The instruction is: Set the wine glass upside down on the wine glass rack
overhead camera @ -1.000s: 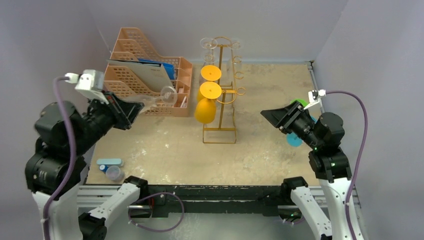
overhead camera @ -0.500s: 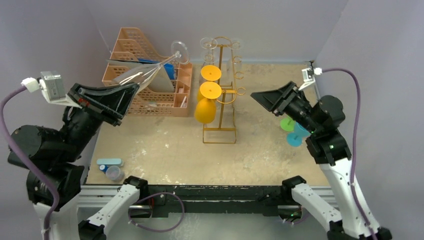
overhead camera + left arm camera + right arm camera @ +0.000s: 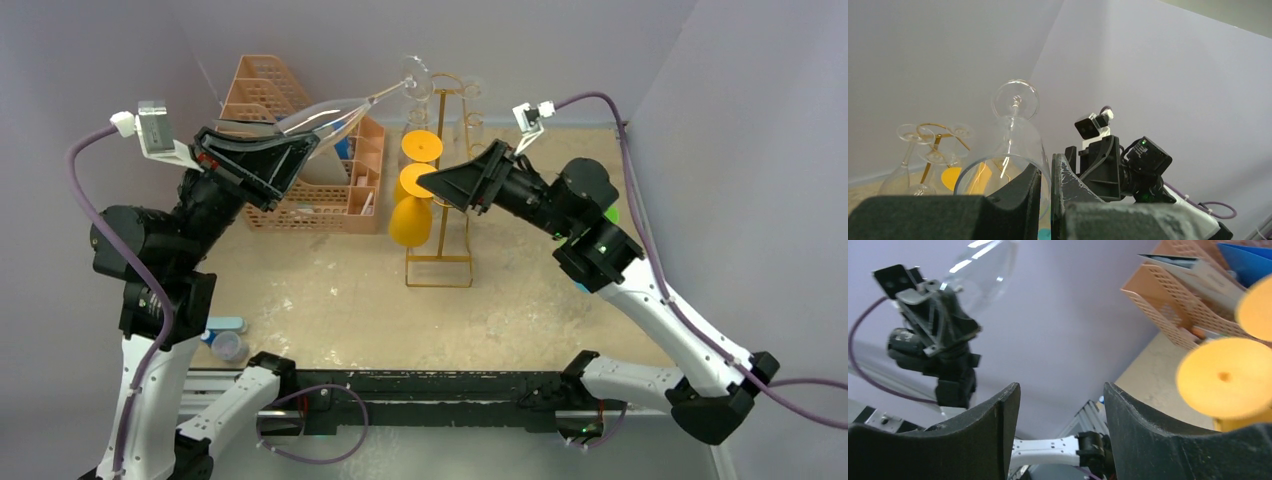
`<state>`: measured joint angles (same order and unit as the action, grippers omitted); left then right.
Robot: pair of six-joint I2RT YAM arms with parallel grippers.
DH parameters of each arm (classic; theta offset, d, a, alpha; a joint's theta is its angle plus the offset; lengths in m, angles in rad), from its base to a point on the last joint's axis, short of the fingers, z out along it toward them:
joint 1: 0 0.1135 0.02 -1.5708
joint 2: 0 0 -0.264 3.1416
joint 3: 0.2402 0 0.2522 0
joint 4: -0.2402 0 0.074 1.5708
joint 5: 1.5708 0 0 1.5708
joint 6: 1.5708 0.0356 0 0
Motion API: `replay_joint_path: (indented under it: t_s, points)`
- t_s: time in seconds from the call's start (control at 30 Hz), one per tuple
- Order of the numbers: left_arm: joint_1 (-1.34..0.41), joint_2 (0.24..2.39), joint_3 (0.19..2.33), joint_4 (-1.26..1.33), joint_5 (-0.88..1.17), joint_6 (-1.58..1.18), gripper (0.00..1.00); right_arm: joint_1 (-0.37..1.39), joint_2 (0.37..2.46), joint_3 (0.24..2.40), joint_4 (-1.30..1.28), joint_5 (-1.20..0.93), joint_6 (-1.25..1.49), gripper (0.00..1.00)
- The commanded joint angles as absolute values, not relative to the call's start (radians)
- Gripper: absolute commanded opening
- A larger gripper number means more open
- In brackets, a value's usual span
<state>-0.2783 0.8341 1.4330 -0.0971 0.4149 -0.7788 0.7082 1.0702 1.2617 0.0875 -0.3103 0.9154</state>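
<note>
Clear wine glass [image 3: 332, 111], bowl clamped in the left hand [image 3: 298, 150], lies slanted, foot pointing far-right toward the rack [image 3: 441, 258]; right hand [image 3: 1060, 407] gapes empty

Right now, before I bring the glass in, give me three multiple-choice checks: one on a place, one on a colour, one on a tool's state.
1. Where is the wine glass? A lying on the table; B in the air, in the left tool; C inside the file organizer.
2. What colour are the coloured glasses hanging on the wine glass rack? A green; B blue; C orange.
3. How is the right tool? A shut on a glass; B open, empty; C shut, empty.
Key: 1 B, the left tool pinches its bowl rim aloft; 2 C, orange feet and bowl show; 3 B, its fingers stand apart with nothing between.
</note>
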Motion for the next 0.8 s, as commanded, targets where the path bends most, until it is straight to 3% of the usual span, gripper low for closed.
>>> replay_joint_path:
  t_s: [0.0, 0.23, 0.4, 0.53, 0.77]
  points:
    - [-0.281, 0.794, 1.370, 0.110, 0.448, -0.821, 0.00, 0.799, 1.139, 1.354, 0.259, -0.210, 0.901, 0.65]
    - [-0.281, 0.767, 1.318, 0.152, 0.456, -0.798, 0.00, 0.882, 1.217, 1.396, 0.422, -0.046, 0.926, 0.67]
    - [-0.281, 0.748, 1.280, 0.185, 0.454, -0.792, 0.00, 0.928, 1.272, 1.416, 0.533, 0.146, 1.003, 0.60]
    - [-0.280, 0.754, 1.286, 0.177, 0.469, -0.766, 0.00, 0.958, 1.338, 1.486, 0.595, 0.144, 1.009, 0.56]
    - [-0.281, 0.748, 1.274, 0.176, 0.464, -0.753, 0.00, 0.985, 1.388, 1.524, 0.674, 0.152, 1.020, 0.59]
